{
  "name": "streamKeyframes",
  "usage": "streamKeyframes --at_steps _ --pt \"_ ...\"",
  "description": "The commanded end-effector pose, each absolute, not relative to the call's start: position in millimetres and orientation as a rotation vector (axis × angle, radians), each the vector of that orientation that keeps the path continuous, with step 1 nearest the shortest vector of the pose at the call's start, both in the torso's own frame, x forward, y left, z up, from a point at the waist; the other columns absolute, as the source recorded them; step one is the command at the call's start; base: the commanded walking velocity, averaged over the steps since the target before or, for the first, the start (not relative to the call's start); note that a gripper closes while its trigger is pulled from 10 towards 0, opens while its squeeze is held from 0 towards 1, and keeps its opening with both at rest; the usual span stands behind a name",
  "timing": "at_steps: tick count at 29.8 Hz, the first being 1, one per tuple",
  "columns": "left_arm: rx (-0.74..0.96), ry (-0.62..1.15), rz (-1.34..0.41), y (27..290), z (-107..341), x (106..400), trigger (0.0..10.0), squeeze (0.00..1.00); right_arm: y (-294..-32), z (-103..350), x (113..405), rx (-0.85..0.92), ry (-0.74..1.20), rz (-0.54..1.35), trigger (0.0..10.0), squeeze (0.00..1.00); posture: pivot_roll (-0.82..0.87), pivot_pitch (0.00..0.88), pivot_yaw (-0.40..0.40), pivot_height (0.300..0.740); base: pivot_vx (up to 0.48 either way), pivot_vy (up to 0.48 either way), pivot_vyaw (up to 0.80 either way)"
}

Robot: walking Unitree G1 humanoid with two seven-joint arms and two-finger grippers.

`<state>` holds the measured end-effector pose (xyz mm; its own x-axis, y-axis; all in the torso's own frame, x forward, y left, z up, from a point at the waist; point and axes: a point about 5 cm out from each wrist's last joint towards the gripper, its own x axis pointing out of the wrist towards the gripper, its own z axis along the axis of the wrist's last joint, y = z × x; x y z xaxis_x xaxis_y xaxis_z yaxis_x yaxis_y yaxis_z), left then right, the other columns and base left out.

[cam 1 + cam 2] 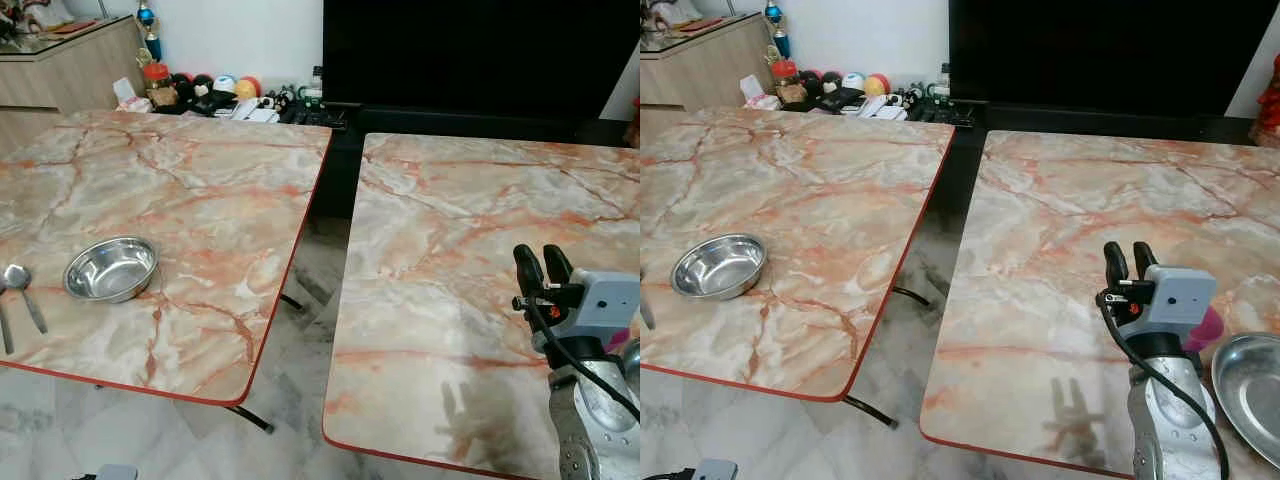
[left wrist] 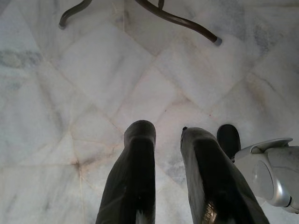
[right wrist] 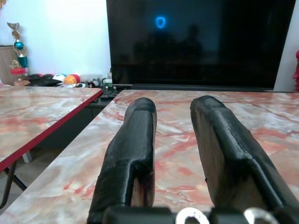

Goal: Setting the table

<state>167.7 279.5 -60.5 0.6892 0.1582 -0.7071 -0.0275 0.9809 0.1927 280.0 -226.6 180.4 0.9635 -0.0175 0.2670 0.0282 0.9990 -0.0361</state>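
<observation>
The two cream marble-pattern tables (image 1: pixel 200 190) have orange-red veins and a thin red edge. On the left one, the round steel bowl (image 1: pixel 110 268) is shiny silver.

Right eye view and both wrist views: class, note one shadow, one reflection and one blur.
Right eye view: the right gripper throws a two-pronged shadow onto the right table. Right wrist view: the dark screen reflects a blue ring of light. Left wrist view: sharp floor tiles, fingers slightly soft.

No readable text, label, brand or number from my feeds; clutter by far wall too small to read.
</observation>
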Motion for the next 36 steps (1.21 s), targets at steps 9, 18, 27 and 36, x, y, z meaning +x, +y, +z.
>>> streamKeyframes --at_steps 9,18,27,36 --pt "0.161 0.809 0.125 279.1 -61.1 168.1 10.0 0.0 -214.8 173.7 281.3 -0.037 -0.321 0.074 10.0 0.0 -0.04 0.104 0.031 0.74 0.0 0.0 0.0" --pt "0.155 0.803 0.147 280.9 -60.7 167.2 10.0 0.0 -234.4 146.6 270.5 -0.139 -0.277 0.007 10.0 0.0 -0.05 0.114 0.023 0.74 0.0 0.0 0.0" --pt "0.143 0.797 0.163 282.3 -60.0 167.7 10.0 0.0 -232.2 136.8 267.3 -0.123 -0.278 -0.01 10.0 0.0 -0.05 0.122 0.028 0.74 0.0 0.0 0.0" --pt "0.138 0.797 0.171 283.0 -59.7 168.0 10.0 0.0 -226.7 135.0 271.6 -0.149 -0.281 0.015 10.0 0.0 -0.04 0.123 0.027 0.74 0.0 0.29 0.0"
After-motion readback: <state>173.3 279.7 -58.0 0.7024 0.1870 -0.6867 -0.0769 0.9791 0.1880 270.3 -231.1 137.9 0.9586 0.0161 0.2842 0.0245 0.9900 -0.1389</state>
